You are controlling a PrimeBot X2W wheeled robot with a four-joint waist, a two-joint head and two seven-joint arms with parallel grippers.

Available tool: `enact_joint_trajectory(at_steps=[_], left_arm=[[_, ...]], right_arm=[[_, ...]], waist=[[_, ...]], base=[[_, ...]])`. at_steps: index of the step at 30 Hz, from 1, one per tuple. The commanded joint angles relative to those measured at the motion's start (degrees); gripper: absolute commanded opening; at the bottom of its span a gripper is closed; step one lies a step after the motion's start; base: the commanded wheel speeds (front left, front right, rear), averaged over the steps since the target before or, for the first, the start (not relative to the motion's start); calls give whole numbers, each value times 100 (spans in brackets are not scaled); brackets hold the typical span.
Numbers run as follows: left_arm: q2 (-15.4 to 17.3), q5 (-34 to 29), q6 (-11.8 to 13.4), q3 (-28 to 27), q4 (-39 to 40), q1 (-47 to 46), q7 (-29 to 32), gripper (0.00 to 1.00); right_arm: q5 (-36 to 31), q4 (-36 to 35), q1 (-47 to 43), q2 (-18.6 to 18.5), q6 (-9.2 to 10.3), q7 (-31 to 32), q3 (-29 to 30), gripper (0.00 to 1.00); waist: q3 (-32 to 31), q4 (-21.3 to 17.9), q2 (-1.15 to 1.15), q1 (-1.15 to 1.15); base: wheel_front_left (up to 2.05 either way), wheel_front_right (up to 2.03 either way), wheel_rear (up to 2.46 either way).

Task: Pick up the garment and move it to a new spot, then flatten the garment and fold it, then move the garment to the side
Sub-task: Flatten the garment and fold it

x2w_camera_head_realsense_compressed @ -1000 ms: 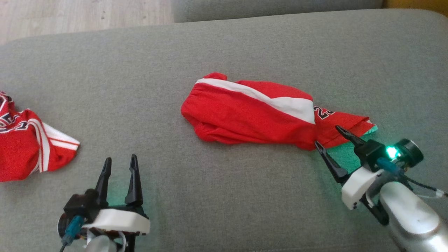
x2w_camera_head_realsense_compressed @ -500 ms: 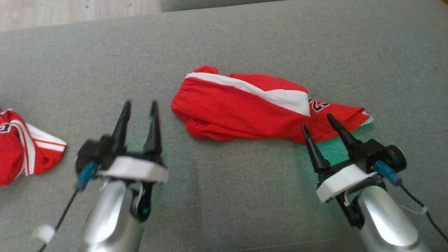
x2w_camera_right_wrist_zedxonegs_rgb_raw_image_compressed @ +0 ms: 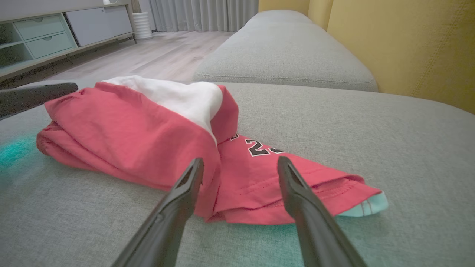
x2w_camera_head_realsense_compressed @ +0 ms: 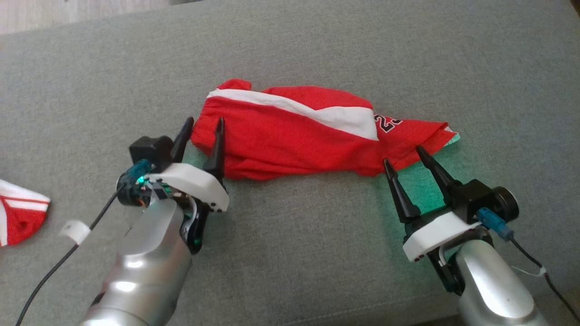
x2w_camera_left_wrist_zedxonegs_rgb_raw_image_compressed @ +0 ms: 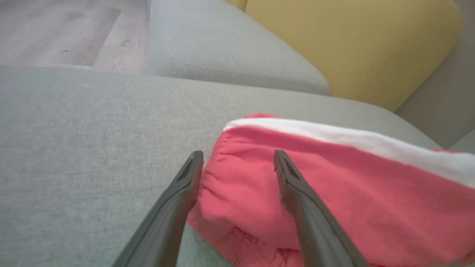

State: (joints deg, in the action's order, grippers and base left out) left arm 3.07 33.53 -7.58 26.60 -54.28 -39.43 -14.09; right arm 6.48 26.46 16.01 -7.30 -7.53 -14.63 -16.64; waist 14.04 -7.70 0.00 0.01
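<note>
Broadly, the grey sofa (x2w_camera_head_realsense_compressed: 317,40) carries the red garment (x2w_camera_head_realsense_compressed: 290,136), bunched lengthwise near its middle. The left arm (x2w_camera_head_realsense_compressed: 145,267) reaches forward, left jaws wide and straddling the garment's left end; a second ago they hung well short of it. The right arm (x2w_camera_head_realsense_compressed: 494,290) angles in, right jaws wide at the numbered end, as before.

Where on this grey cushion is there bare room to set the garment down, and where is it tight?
Bare: the cushion beyond the garment; the near strip between left gripper and right gripper; the patch between the left gripper and the second red garment at the left edge. Crowded: the garment's two ends, each with an open gripper at it.
</note>
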Motion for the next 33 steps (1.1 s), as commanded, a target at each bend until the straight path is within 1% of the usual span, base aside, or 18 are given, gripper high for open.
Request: enact_joint_trajectory(at_steps=[1,2,3,4,5,8,11,13,16,19,24,25,27,28,29,30,33], left_arm=[[169,63,10,-7,-26,-178,4,100],[185,104,10,63,-133,-207,6,99],[204,118,9,142,-242,-233,8,54],[214,127,9,221,-342,-257,7,13],[226,129,9,284,-433,-280,1,0],[261,104,9,335,-607,-352,-54,0],[288,26,44,290,-601,-355,-81,0],[308,-100,146,150,-289,-231,-86,0],[326,-348,299,-104,271,217,-88,0],[330,-634,535,-447,876,775,-89,0],[360,-1083,889,-1010,1622,1692,-90,0],[341,-1236,938,-1176,1805,2005,-90,0],[304,-1356,942,-1318,1911,2242,-90,0],[280,-1417,949,-1392,1964,2334,-90,27],[252,-1474,952,-1463,2015,2418,-90,60],[222,-1527,955,-1539,2083,2489,-90,100],[131,-1668,916,-1719,2222,2672,-90,100]], right_arm=[[-31,-184,115,64,4,-37,-84,100],[-30,-181,111,69,4,-37,-67,100],[-29,-181,109,73,4,-37,-52,100],[-26,-180,112,77,4,-37,-37,100],[-23,-175,118,83,4,-37,-21,100],[-13,-163,131,101,4,-37,11,100],[-1,-157,112,110,4,-37,36,100],[24,-137,67,121,4,-37,59,100],[88,-87,-48,128,4,-37,90,100],[159,-31,-200,144,4,-37,134,100],[284,65,-361,214,4,-37,66,100],[339,87,-395,241,4,-37,10,100],[403,126,-418,265,4,-37,-79,100],[449,154,-429,276,4,-37,-124,100],[508,181,-440,290,4,-37,-170,100],[571,203,-446,305,4,-37,-207,100],[728,250,-418,343,4,-37,-340,100]], waist=[[20,-24,0,-1],[22,-29,0,-1],[24,-28,0,-1],[24,-20,0,-1],[21,-8,0,-1],[-28,71,0,-1],[-103,151,0,-1],[-205,258,0,-1],[-401,464,0,-1],[-623,697,0,-1],[-873,925,0,-1],[-908,985,0,-1],[-911,1015,0,-1],[-911,1030,0,-1],[-910,1042,0,-1],[-905,1055,0,-1],[-874,1100,0,-1]], base=[[0,0,0],[0,0,0],[0,0,0],[0,0,0],[0,0,0],[0,0,0],[0,0,0],[0,0,0],[0,0,0],[0,0,0],[0,0,0],[0,0,0],[0,0,0],[0,0,0],[0,0,0],[0,0,0],[0,0,0]])
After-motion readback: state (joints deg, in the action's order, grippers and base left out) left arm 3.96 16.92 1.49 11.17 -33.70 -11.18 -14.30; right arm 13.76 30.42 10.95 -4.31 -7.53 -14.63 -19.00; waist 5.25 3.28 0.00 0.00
